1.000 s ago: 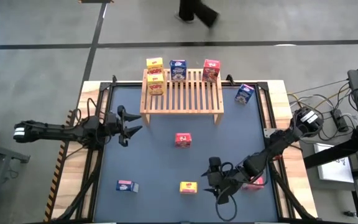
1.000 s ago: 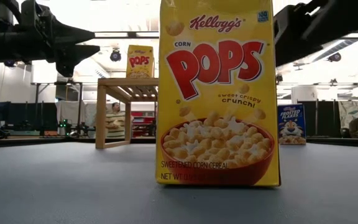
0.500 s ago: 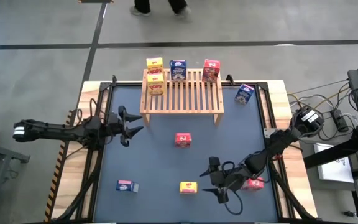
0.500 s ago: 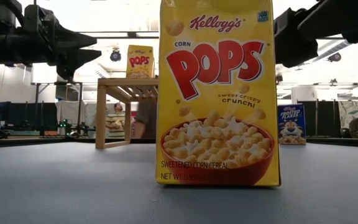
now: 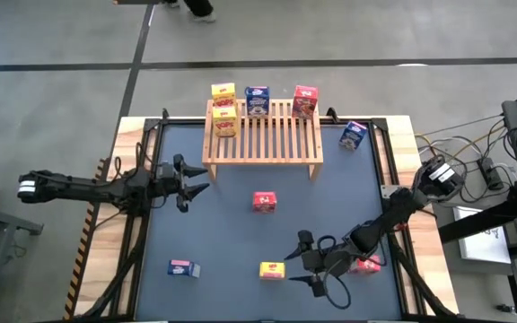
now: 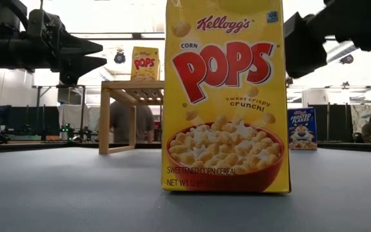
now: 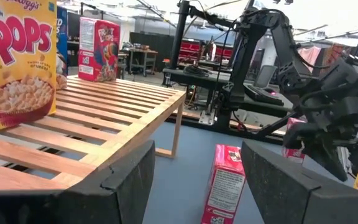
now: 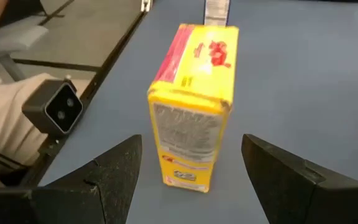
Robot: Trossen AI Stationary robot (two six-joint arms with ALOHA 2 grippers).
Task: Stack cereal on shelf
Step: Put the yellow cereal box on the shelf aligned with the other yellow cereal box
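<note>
While four boxes already stand on the shelf (image 5: 263,135), five are not yet on it, so the stacking is roughly half done. On the slats are two yellow boxes (image 5: 225,118) at the left end, a blue box (image 5: 258,100) near the middle and a red box (image 5: 304,101) toward the right. Another blue box (image 5: 353,135) sits on the surface (image 5: 223,224) just beside the shelf's right end, and a red box (image 5: 265,202) stands mid-surface. Along the near edge lie a blue box (image 5: 182,267), a yellow box (image 5: 272,270) and a red box (image 5: 367,263) partly under the right arm.

The right gripper (image 5: 309,261) hangs just beside the near yellow box, its fingers (image 8: 114,171) spread apart with nothing between them; its wrist camera looks down on that box, which sits centred ahead of the gap. The step in hand looks like the approach for picking it up.

The left gripper (image 5: 193,180) waits near the shelf's left front leg, fingers apart and empty.

Next, I judge, the right gripper needs to advance until the fingers straddle the box's broad faces, close, then lift it clear and carry it to a free stretch of slats.
</note>
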